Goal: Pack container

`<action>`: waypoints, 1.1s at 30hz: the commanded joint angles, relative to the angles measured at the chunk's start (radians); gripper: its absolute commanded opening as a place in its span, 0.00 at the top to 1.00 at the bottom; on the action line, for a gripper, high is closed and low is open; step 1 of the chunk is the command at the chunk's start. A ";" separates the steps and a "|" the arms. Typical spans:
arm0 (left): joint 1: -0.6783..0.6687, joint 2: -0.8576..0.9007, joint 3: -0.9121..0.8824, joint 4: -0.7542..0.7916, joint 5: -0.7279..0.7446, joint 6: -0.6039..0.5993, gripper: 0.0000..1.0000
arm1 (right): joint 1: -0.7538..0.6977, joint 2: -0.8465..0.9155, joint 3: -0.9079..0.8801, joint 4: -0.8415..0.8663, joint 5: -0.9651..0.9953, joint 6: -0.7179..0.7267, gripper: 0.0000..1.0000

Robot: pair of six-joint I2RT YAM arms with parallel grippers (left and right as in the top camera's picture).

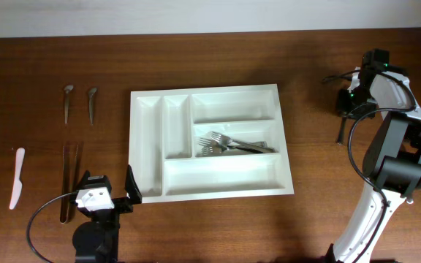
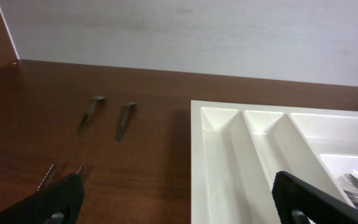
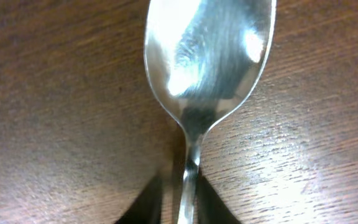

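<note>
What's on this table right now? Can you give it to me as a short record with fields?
container: white, five compartments
forks: several, in the middle crosswise compartment
beside the container: two small spoons, tongs, white knife
right gripper: closing on the handle of a spoon
left gripper: open, by a corner of the container

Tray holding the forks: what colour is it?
The tray is plain white, no pattern; the overhead view shows it best.
</note>
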 commanded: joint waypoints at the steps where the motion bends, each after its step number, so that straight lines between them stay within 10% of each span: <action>1: -0.004 -0.003 -0.005 0.002 0.011 -0.003 0.01 | -0.007 0.021 -0.006 0.001 0.002 0.003 0.85; 17: -0.004 -0.003 -0.005 0.002 0.011 -0.002 0.01 | -0.006 0.021 0.025 -0.016 0.002 0.003 0.96; 33: -0.004 -0.003 -0.005 0.002 0.011 -0.003 0.01 | 0.129 0.020 0.438 -0.285 -0.028 -0.265 0.96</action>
